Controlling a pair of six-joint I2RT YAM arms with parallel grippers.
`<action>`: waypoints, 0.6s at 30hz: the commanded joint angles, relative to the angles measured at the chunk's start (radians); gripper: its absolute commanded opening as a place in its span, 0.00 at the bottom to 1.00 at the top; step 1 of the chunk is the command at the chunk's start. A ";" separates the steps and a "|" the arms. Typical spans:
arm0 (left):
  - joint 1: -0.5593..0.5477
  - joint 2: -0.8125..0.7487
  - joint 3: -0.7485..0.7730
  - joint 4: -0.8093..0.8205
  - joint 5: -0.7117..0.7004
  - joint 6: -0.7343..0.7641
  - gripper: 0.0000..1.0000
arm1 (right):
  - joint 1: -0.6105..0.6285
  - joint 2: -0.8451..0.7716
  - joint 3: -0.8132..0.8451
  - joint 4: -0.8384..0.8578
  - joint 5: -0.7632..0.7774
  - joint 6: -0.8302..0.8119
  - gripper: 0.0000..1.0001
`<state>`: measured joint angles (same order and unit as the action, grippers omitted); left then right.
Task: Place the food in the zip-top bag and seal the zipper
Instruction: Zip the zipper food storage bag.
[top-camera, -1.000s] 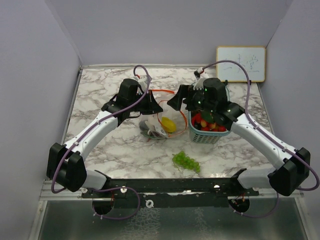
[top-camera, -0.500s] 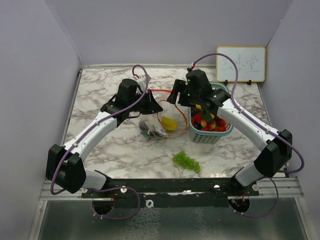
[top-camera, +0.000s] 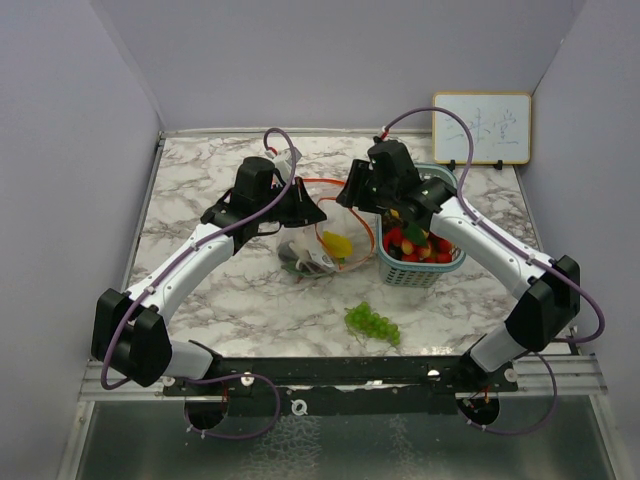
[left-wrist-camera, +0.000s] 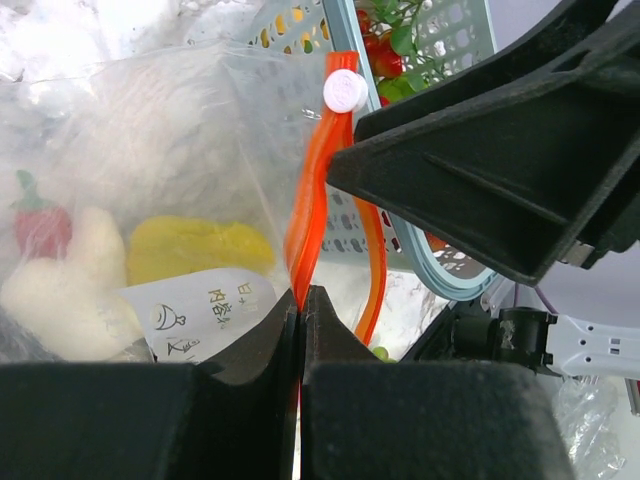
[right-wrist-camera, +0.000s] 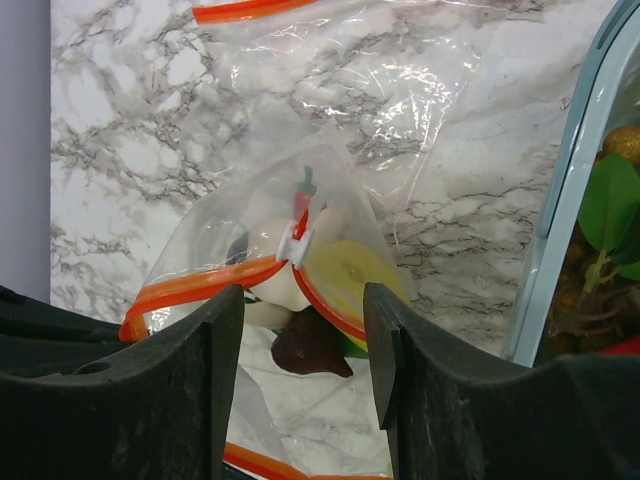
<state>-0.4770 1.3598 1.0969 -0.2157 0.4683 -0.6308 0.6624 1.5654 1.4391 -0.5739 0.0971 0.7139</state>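
Note:
The clear zip-top bag (top-camera: 318, 245) lies on the marble between the arms, with a yellow pepper (left-wrist-camera: 195, 248), a red piece (left-wrist-camera: 40, 225) and a brown piece (right-wrist-camera: 310, 345) inside. My left gripper (left-wrist-camera: 301, 292) is shut on the orange-red zipper (left-wrist-camera: 308, 200) below its white slider (left-wrist-camera: 345, 90). My right gripper (right-wrist-camera: 303, 320) hovers over the bag's mouth, jaws open on either side of the slider (right-wrist-camera: 297, 240) without touching it. More red food (top-camera: 415, 245) fills the teal basket (top-camera: 400, 275). A green grape bunch (top-camera: 372, 322) lies on the table.
The basket stands right beside the bag, its rim (right-wrist-camera: 560, 220) just to the right of my right fingers. A small whiteboard (top-camera: 482, 127) leans on the back right wall. Grey walls enclose the table on three sides.
My right arm has turned and come down a little, and its jaws have narrowed. The left gripper has kept its hold on the zipper.

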 joint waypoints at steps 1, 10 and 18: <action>0.006 -0.035 -0.024 0.046 0.040 -0.011 0.00 | 0.009 0.036 0.016 0.063 0.038 0.020 0.50; 0.006 -0.026 -0.053 0.058 0.031 -0.007 0.00 | 0.015 -0.066 0.015 0.107 0.039 0.009 0.53; 0.006 -0.011 -0.044 0.061 0.035 -0.009 0.00 | 0.016 0.014 0.032 0.089 0.057 0.036 0.59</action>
<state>-0.4770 1.3563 1.0466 -0.1822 0.4767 -0.6384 0.6731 1.5211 1.4410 -0.4934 0.1112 0.7300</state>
